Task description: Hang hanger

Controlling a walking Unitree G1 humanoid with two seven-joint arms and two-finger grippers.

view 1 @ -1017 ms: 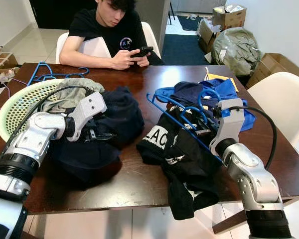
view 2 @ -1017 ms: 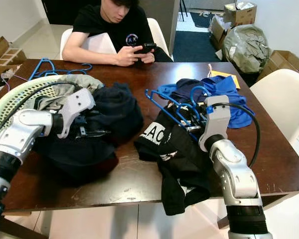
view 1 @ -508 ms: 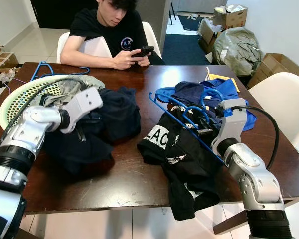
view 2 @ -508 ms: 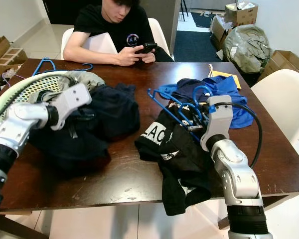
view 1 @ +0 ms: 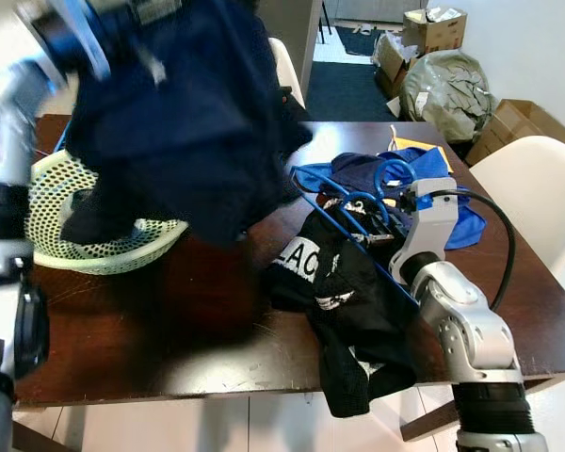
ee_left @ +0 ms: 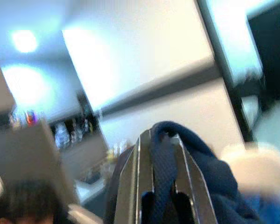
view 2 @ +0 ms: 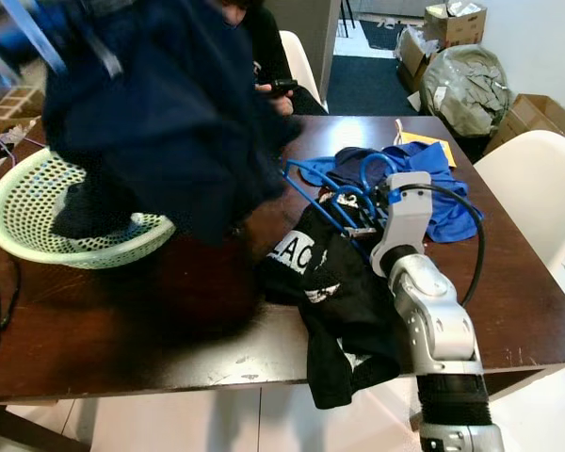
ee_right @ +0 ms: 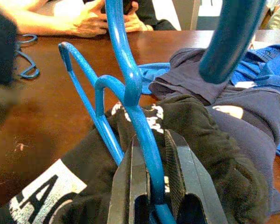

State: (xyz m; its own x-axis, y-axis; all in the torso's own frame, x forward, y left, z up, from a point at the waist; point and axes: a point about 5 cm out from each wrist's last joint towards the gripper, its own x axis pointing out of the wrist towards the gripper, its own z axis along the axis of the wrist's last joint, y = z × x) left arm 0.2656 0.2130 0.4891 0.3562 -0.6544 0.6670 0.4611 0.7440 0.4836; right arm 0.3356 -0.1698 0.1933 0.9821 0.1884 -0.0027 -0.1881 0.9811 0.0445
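Here, upper left, the left gripper [ee_left: 159, 154] lifts a navy garment [view 1: 184, 122] pinched between closed fingers; at centre right, the right gripper [ee_right: 151, 186] clamps the blue hanger [ee_right: 126, 88] over a black shirt [view 1: 353, 301].

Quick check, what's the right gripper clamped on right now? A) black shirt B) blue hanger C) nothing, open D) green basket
B: in the right wrist view the right gripper has its two black fingers closed around the wire of the blue hanger, which lies over the black shirt on the table.
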